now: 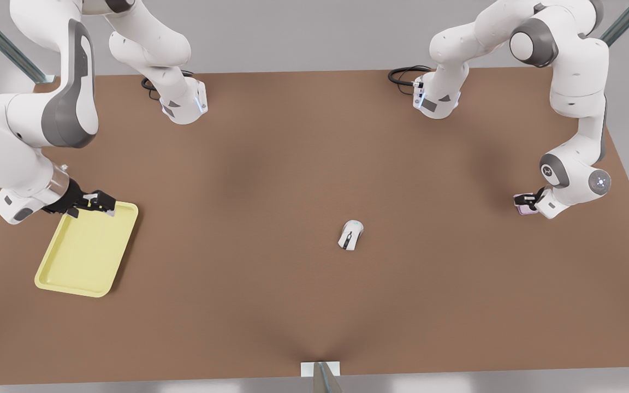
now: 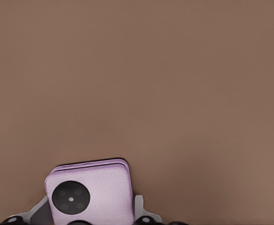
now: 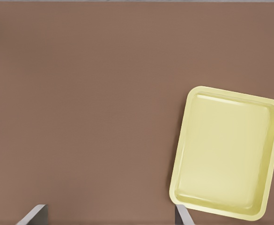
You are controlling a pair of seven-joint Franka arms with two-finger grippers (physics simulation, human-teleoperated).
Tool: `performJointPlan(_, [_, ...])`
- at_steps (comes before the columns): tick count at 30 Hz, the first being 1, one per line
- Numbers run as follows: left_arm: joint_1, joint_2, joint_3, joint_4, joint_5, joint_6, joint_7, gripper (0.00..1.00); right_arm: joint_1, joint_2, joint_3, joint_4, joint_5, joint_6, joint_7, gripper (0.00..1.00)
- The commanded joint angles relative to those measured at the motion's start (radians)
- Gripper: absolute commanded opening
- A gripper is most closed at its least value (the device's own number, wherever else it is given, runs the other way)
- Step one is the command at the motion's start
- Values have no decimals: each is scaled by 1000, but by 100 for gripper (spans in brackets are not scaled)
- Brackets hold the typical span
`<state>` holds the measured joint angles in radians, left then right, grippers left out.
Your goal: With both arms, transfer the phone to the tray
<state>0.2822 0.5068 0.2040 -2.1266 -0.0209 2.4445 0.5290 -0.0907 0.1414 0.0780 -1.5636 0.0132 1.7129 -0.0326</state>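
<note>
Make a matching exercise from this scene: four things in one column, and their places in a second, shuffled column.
1. phone
2. tray
3. mouse
4. right end effector

A. lies alone near the table's middle
B. hangs over the tray's corner
C. between the left end effector's fingers
D. lies flat on the front view's left

Pairs: 1-C, 2-D, 3-A, 4-B

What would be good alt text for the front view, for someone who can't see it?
On a brown table, the left pincer at the front view's right grips a pale pink-lilac phone, while the right pincer, open, hovers at a yellow tray far across at the left. A white mouse lies between them.
</note>
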Motion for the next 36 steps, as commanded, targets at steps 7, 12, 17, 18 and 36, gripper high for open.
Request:
performJointPlan(7, [0,3,0,2,-1,-5,19,90,0,0,0,2,1,-1,-1,100])
performJointPlan(12, [0,3,0,5,-1,-4,-37,90,0,0,0,2,1,-3,-3,100])
performJointPlan(17, [0,3,0,5,-2,-1,-150,90,0,0,0,2,1,-3,-3,100])
performJointPlan(18, [0,3,0,5,-2,-1,-176,90,-1,0,0,2,1,-4,-3,100])
performJointPlan(36, [0,15,0,14,-19,8,-244,76,-1,0,0,2,1,-6,-3,100])
